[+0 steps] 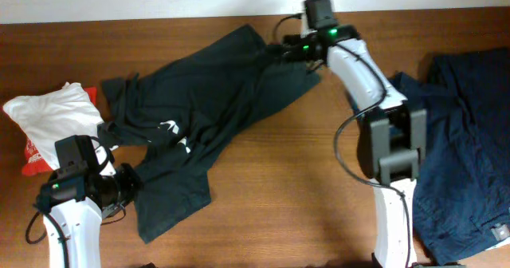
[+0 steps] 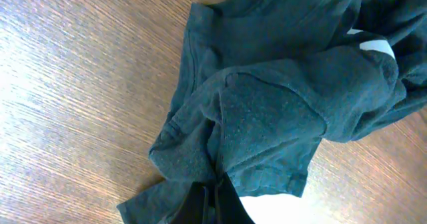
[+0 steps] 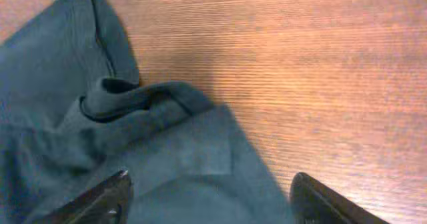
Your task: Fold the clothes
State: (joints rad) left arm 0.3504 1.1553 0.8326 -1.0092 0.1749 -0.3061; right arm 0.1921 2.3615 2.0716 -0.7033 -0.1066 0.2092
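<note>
Two left gripper [image 2: 215,196] fingers pressing together, pinching near edge of black T-shirt [image 1: 215,84]. At far corner, right gripper [image 3: 210,184] fingers standing spread over cloth. T-shirt lying crumpled across wooden table [image 1: 279,188], between white garment [image 1: 52,112] and navy shirt [image 1: 462,140].

The widest free run I have is the bare table [image 1: 279,196] between the sprawled black T-shirt [image 1: 215,100] and my right arm [image 1: 390,140]. The far left corner is bare wood too. White and red garments [image 1: 52,116] crowd my left arm [image 1: 76,220]; a navy shirt [image 1: 466,140] covers the right side.
</note>
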